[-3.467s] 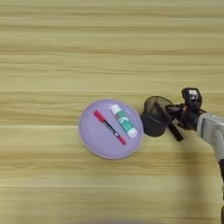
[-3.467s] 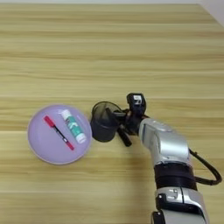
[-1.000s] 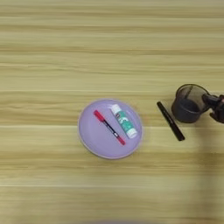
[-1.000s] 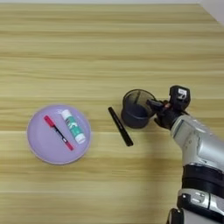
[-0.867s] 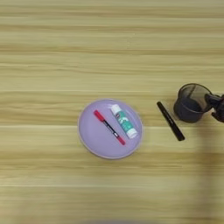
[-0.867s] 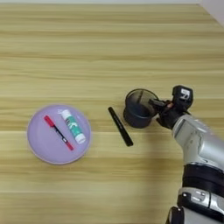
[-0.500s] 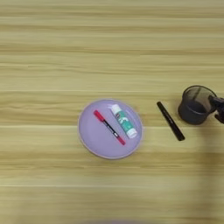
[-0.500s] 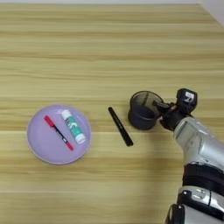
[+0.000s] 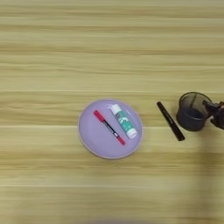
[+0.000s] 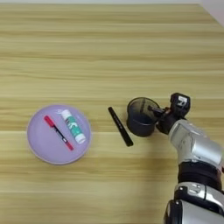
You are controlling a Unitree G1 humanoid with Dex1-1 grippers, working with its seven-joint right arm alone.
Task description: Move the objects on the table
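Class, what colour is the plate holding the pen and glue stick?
The plate is lilac, clearest in the left eye view.

The light wooden desk (image 10: 109,43) carries a lilac plate (image 10: 41,146) at 8 o'clock, a black marker (image 10: 120,126) near centre, and a mesh pen cup (image 10: 141,117) just right of the marker.

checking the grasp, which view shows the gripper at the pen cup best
The right eye view. There the right gripper shows whole with its silver forearm, one black finger reaching over the rim of the pen cup. The left eye view cuts the gripper off at the picture's right edge, showing only a finger at the cup's rim.
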